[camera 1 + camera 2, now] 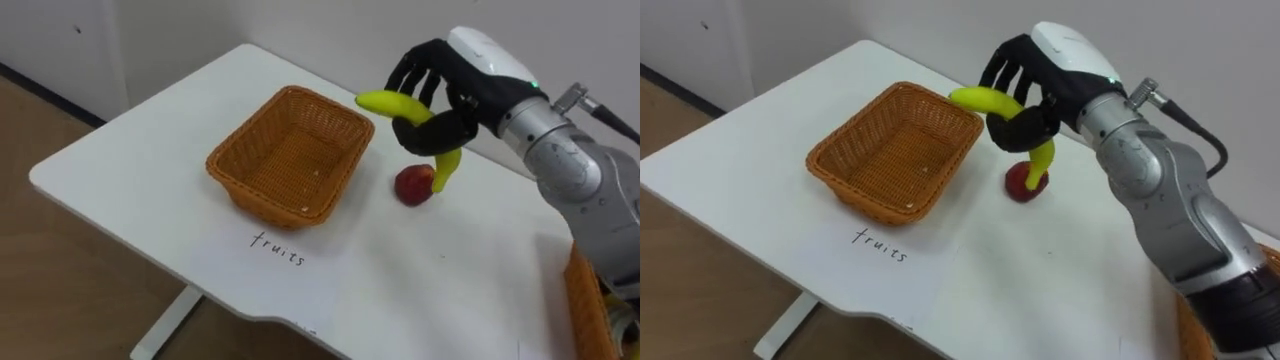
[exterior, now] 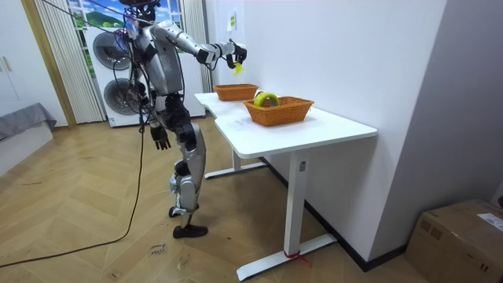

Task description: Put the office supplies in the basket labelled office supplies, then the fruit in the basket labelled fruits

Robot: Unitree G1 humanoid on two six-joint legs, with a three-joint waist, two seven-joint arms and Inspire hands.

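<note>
Above the worktop, just beside the far corner of the wicker basket, a banana is held in the right hand, whose fingers are curled around its middle. This basket is empty, so no fruit is judged to be sorted yet. An apple lies on the worktop under the banana and is left to be moved. Something yellow-green is seen in a second basket; what it is cannot be told. The left hand is hung at the robot's side.
</note>
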